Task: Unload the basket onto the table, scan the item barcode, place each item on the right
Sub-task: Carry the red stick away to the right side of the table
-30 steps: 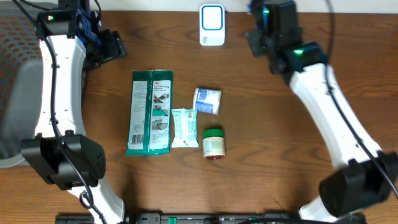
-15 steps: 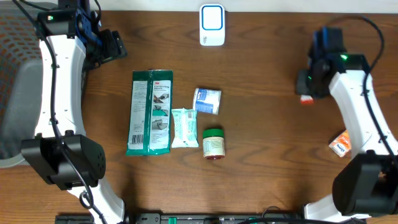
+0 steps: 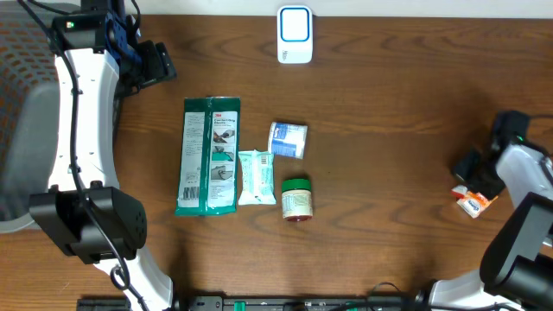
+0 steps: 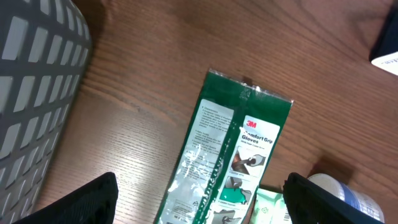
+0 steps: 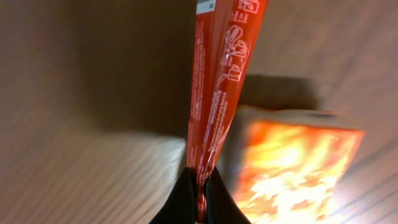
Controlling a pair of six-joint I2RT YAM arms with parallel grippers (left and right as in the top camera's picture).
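My right gripper (image 5: 200, 186) is shut on the edge of a thin red packet (image 5: 221, 81), which stands up from the jaws. It hangs low over the table right beside an orange box (image 5: 292, 168). From overhead, the right gripper (image 3: 469, 170) is near the table's right edge, with the red packet (image 3: 461, 191) touching or almost touching the orange box (image 3: 474, 205). The white-and-blue scanner (image 3: 295, 34) stands at the back centre. My left gripper (image 4: 199, 202) is open above a green 3M glove pack (image 4: 230, 155), holding nothing.
In the middle of the table lie the green pack (image 3: 209, 155), a small white-green packet (image 3: 255, 176), a blue-white can (image 3: 288, 139) and a green-lidded jar (image 3: 297, 199). A grey basket (image 3: 22, 130) sits off the left edge.
My right arm has swung from beside the scanner to the right side of the table, carrying the red packet down next to the orange box. The left arm has not moved.
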